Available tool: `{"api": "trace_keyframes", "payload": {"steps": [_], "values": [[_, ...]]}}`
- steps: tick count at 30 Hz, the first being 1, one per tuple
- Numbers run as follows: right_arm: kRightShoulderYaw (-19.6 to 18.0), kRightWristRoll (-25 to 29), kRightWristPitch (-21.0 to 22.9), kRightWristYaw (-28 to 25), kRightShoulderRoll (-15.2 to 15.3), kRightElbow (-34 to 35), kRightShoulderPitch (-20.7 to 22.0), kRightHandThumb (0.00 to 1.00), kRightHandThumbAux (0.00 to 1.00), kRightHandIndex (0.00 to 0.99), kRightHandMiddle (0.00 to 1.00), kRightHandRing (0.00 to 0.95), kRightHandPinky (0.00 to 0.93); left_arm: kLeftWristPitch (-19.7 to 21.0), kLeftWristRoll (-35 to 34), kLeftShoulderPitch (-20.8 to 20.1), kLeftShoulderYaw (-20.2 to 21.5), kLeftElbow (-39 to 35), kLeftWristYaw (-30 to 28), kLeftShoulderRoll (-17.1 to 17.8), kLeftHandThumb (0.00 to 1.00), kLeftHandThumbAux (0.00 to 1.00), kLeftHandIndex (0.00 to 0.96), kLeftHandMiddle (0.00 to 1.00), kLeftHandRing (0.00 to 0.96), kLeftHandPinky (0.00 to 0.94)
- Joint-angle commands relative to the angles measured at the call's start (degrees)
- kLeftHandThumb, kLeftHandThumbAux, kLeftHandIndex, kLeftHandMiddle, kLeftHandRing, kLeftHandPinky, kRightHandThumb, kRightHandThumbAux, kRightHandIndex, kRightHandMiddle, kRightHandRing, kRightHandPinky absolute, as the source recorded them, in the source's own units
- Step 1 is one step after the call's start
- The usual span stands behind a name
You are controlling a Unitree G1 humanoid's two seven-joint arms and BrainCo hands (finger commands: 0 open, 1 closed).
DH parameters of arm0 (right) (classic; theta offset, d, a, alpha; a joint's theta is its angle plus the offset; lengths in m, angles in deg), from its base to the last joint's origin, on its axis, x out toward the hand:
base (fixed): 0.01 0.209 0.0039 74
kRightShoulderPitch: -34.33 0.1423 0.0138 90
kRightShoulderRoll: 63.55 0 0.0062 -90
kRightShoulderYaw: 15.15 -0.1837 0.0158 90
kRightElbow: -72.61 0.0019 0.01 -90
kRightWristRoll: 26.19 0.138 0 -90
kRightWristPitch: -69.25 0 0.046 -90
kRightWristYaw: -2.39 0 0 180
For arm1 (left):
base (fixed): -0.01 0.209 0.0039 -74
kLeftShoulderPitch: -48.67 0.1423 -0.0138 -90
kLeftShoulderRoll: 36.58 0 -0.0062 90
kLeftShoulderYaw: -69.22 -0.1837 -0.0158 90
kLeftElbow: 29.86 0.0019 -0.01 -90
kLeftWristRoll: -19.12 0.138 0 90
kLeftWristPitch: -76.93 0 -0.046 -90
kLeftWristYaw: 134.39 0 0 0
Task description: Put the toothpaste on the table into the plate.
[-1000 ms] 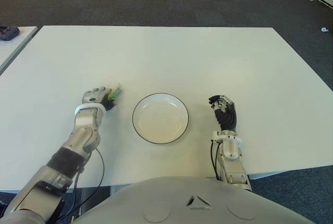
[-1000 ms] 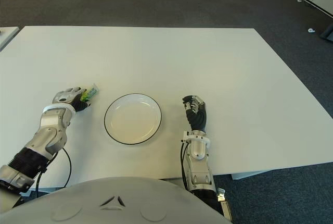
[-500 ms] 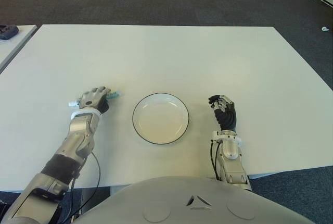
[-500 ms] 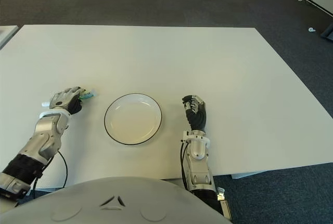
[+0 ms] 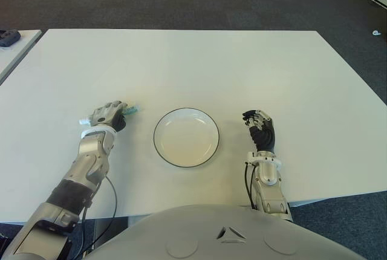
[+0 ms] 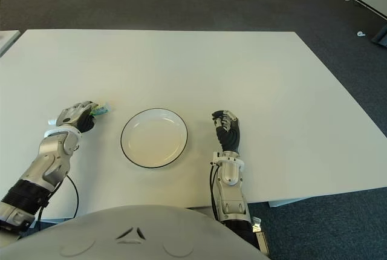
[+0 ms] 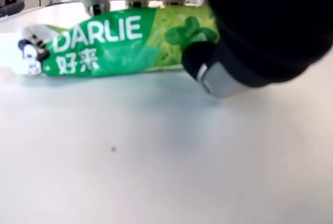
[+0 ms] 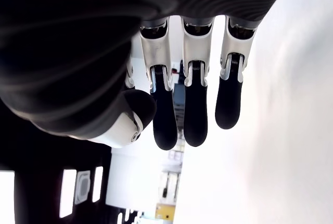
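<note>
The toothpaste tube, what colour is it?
The toothpaste tube is green with white lettering and a clover-leaf pattern, shown best in the left wrist view.

white table (image 5: pixel 242 66), plate (image 5: pixel 186 137), toothpaste (image 7: pixel 114 47)

Both eye views look forward and down from the head, slightly apart, sharing the whole table (image 5: pixel 242 66), the plate (image 5: pixel 186 137) and both hands. The left wrist view sits low and very close behind the left hand (image 5: pixel 107 115), facing its toothpaste (image 7: pixel 119 44). The right wrist view looks closely along the right hand (image 6: pixel 226 128) fingers (image 8: pixel 196 104).
</note>
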Motion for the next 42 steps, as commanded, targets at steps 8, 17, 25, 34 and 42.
{"api": "trace_keyframes", "payload": {"steps": [8,17,25,34,42], "values": [[0.05,-0.02,0.17,-0.10,0.01,-0.76,0.23,0.703,0.734,0.425,0.444,0.422,0.414,1.17,-2.83,1.91,-1.00,-0.57,-4.81,-0.98,0.721,0.701,0.440,0.772,0.761,0.758],[0.04,-0.07,0.24,0.09,-0.16,-0.83,0.26,0.703,0.733,0.425,0.450,0.427,0.419,1.10,-2.52,1.89,-0.54,-1.90,-5.05,-0.56,0.721,0.701,0.441,0.781,0.765,0.754],[0.02,-0.17,0.19,0.34,-0.20,-1.48,0.76,0.703,0.733,0.426,0.451,0.430,0.422,1.92,-1.90,1.51,0.18,-5.21,-6.04,-0.23,0.721,0.702,0.442,0.791,0.775,0.773],[0.20,-0.44,-0.28,0.61,-0.08,-2.16,1.23,0.703,0.733,0.426,0.455,0.434,0.421,2.94,-0.98,1.38,1.58,-10.23,-7.45,0.77,0.721,0.702,0.442,0.798,0.782,0.778],[0.01,-0.16,-0.52,0.52,0.02,-3.33,1.93,0.703,0.734,0.426,0.453,0.430,0.419,3.26,0.22,0.69,3.95,-19.29,-10.31,2.63,0.721,0.702,0.442,0.808,0.793,0.789]]}}
